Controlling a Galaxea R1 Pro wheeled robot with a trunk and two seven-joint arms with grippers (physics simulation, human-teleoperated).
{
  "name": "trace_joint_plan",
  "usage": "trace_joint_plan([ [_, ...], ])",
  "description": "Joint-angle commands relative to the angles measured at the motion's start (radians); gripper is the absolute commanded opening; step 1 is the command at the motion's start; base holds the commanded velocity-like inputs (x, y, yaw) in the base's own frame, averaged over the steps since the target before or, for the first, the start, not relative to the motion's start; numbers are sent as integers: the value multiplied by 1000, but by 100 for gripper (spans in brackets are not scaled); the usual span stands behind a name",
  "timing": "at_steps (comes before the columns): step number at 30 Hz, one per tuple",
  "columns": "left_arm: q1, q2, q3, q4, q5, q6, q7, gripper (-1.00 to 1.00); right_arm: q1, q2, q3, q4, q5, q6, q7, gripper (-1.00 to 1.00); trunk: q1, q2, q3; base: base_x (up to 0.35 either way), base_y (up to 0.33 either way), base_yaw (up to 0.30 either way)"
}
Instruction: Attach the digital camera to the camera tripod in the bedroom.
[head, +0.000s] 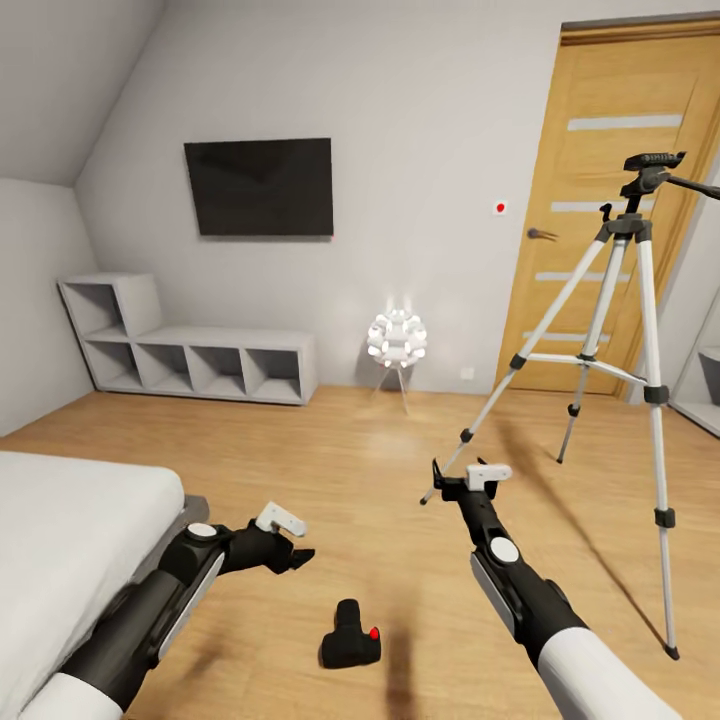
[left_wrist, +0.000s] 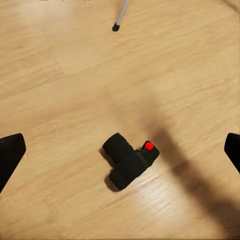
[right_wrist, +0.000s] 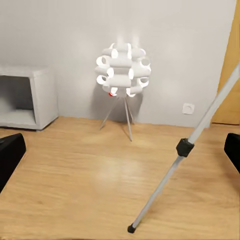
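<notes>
**Hands spread, camera on the floor, tripod waiting**

Left hand (head: 296, 556) hung low in the lower left of the head view with its fingers spread and nothing between them; the left wrist view looked straight down at the digital camera (left_wrist: 129, 161), which lay on the wooden floor (head: 330, 450) between the two dark fingertips, untouched. Right hand (head: 447, 482), near the centre of the head view, was spread and empty too, just beside the foot of the nearest leg of the camera tripod (right_wrist: 182, 147).

The digital camera (head: 351, 637) sat at the lower centre of the head view, between the two arms. The camera tripod (head: 612, 345) stood upright at the right, before the wooden door (head: 610, 200), a white flower-shaped lamp (head: 397, 340) to its left by the wall.

Judged risks: the right hand was close enough to that leg that a careless swing could knock the tripod over. The camera lay tipped with its lens sticking out, so a descent off its centre might push it aside or pinch only the lens.
</notes>
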Motion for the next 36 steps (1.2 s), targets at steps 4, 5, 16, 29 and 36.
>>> trace_joint_plan([
  [4,-1,36,-10,-9,4,-67,-52,100,-1,-28,-20,6,-12,-56,134,100,2,-2,-17,0,0,0],
  [5,-1,46,-10,-8,4,-96,-80,100,0,-32,-39,8,-12,-79,162,100,2,-2,-20,0,0,0],
  [16,-1,79,13,46,7,-228,-246,100,0,-40,-116,56,-13,-288,213,100,7,-4,-63,0,0,0],
  [29,-1,77,98,57,7,-281,-255,100,-1,-40,-127,60,-13,-373,146,100,13,-7,-113,0,0,0],
  [36,-1,74,101,111,7,-378,-252,100,-6,-40,-126,57,-13,-371,54,100,16,-9,-140,0,0,0],
])
